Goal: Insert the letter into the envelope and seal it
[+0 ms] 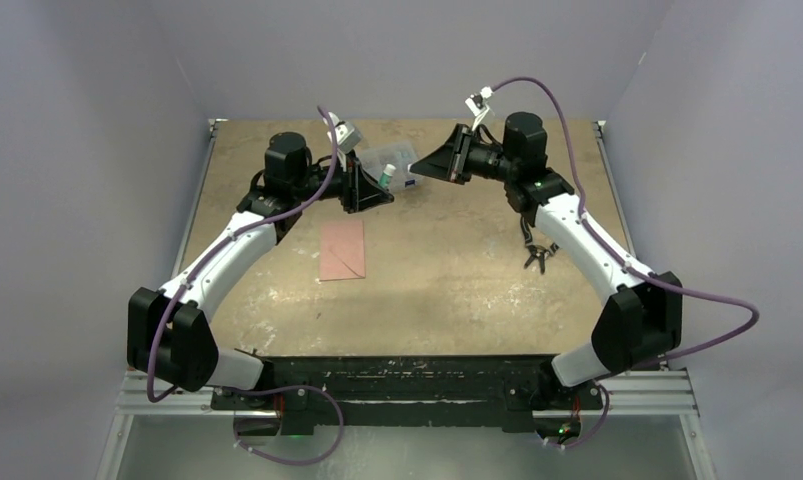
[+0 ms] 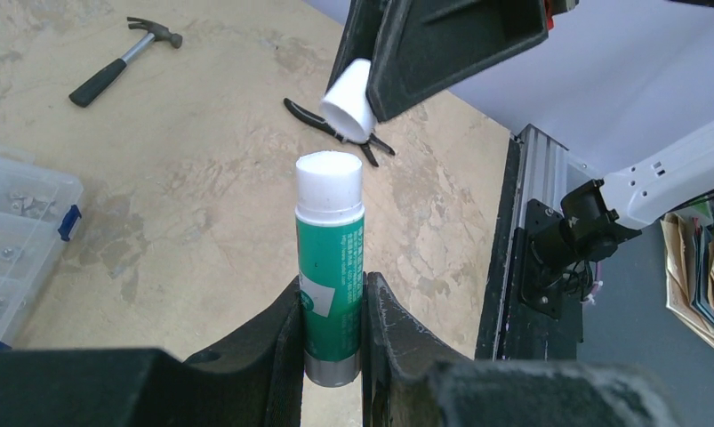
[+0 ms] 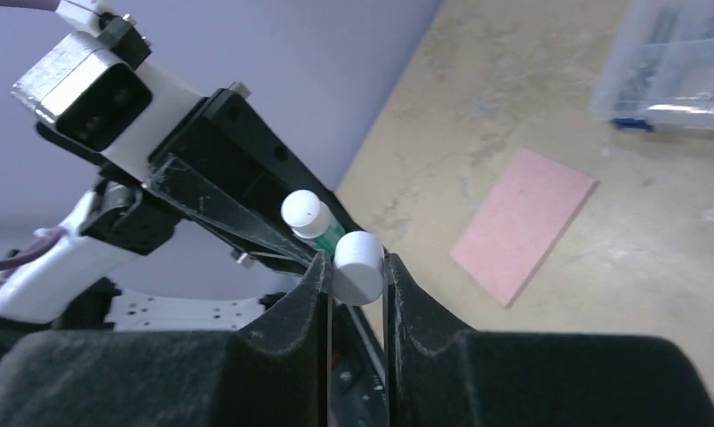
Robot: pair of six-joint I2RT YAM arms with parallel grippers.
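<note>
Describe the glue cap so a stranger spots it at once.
Go to the far middle of the table. There the right gripper pinches the cap, close to the glue stick held by the left gripper. It is short and all white; the stick has a green body.

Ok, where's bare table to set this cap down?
Widest bare patch for the cap: centre, between the envelope and the pliers. Also the near strip below the envelope. Crowded by the clear box at the far edge.
</note>
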